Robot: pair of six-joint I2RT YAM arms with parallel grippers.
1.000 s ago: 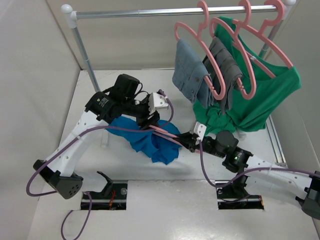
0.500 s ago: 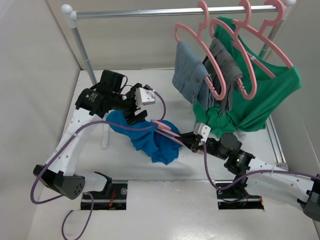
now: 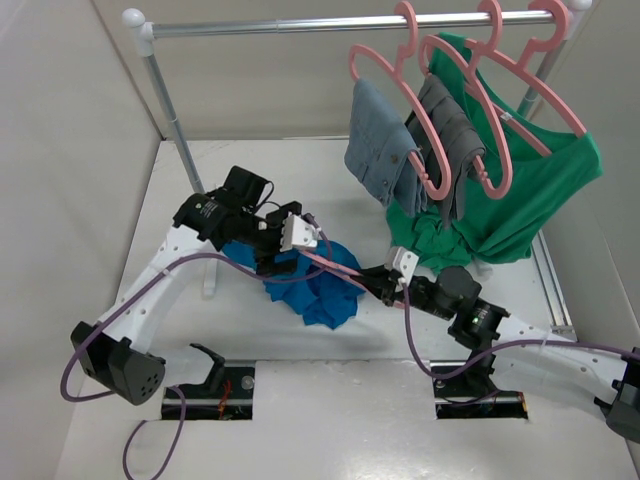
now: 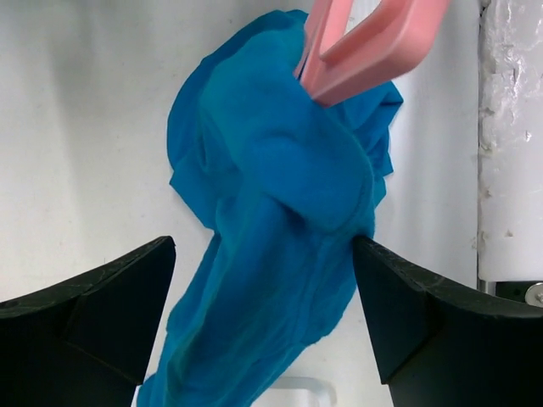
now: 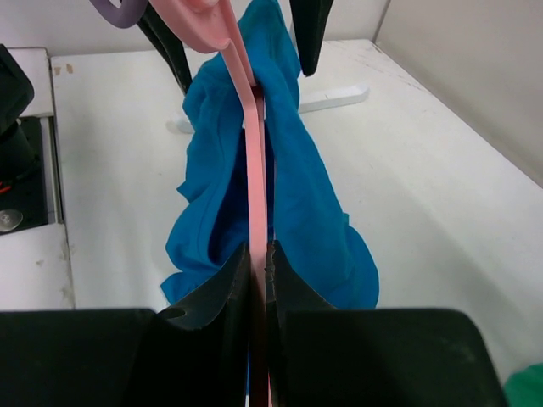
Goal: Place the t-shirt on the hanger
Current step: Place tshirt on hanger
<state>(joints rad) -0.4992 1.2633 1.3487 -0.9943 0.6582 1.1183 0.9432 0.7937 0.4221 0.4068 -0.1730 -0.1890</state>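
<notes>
The blue t-shirt (image 3: 322, 287) lies bunched on the white table, draped over the far end of the pink hanger (image 3: 335, 267). My right gripper (image 3: 378, 283) is shut on the hanger's bar, which runs up and left into the cloth. In the right wrist view the fingers (image 5: 222, 297) pinch the hanger (image 5: 251, 144), with the shirt (image 5: 301, 199) hanging on both sides. My left gripper (image 3: 284, 256) hovers over the shirt's left part. In the left wrist view it (image 4: 263, 250) is wide open, with the shirt (image 4: 280, 195) between the jaws and the hanger tip (image 4: 365, 42) above.
A clothes rail (image 3: 330, 22) crosses the back. It carries pink hangers with grey-blue folded garments (image 3: 385, 145) and a green shirt (image 3: 525, 195) at the right. The rail's post (image 3: 172, 105) and white foot (image 3: 210, 285) stand left of the shirt. Walls close in on the left and right.
My left gripper swung up and left with the shirt's edge, then came back right and lower over the cloth, now open. The shirt is bunched about where it was. The right gripper barely moved.
</notes>
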